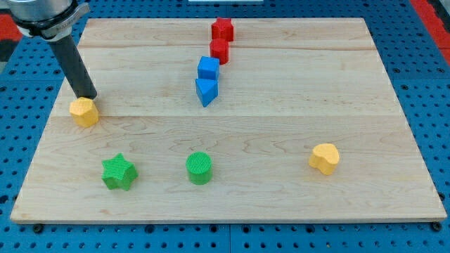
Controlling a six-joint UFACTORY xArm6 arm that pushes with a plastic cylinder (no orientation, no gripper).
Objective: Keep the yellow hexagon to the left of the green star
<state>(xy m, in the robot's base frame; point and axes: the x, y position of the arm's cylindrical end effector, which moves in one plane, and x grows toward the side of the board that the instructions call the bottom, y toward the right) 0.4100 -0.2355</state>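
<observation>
Along the view's bottom, on the wooden board [281, 197]: green star [118, 172] at the left, green cylinder [199, 168] beside it toward the middle, yellow heart-like block [324, 158] well apart at the right. No containers anywhere, only loose blocks on the flat board. Farther up, at the left edge: yellow hexagon [84, 112], up and slightly left of the green star, well apart from it, nothing between the two. Too squat for any clear long axis or facing. Just above the hexagon, touching or nearly touching its upper edge: my tip [90, 97], end of a dark rod leaning up toward the view's top left; no jaws here, just a bare rod, holding nothing. Toward the middle and the view's top, a close column: blue triangular block [206, 91], blue cube-like block [208, 69] just above it, then a red block [220, 50] and a second red block [223, 29] farthest away. Blue perforated surface [422, 84] around the board.
</observation>
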